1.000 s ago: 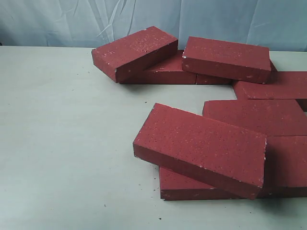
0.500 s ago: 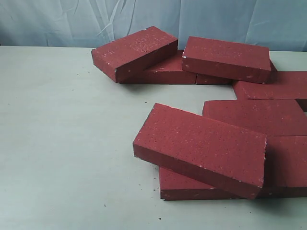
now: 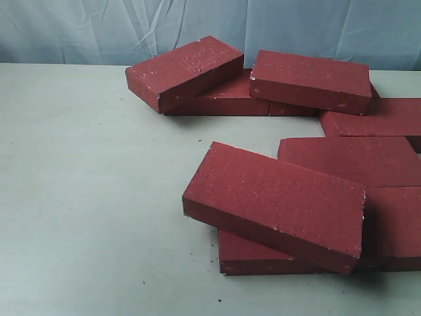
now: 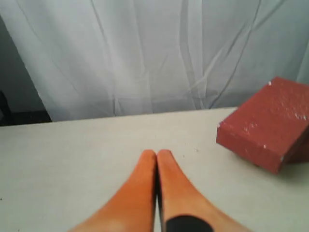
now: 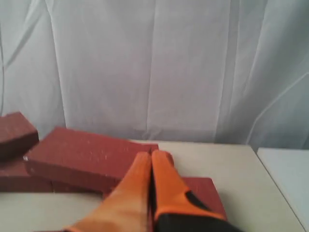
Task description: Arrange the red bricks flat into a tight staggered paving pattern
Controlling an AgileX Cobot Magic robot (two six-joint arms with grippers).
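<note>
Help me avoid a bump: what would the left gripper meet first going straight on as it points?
Probably nothing on the pale table: the shut left gripper points past the dark-red rectangular brick toward the white cloth curtain; depth unclear.

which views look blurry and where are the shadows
Exterior view: sharp, even light, soft shadow on the table under the tilted front brick. Left wrist view: left gripper blurred up close. Right wrist view: right gripper and bricks hazy.

Pale table (image 3: 85, 197) before a creased blue curtain (image 3: 79, 29)
</note>
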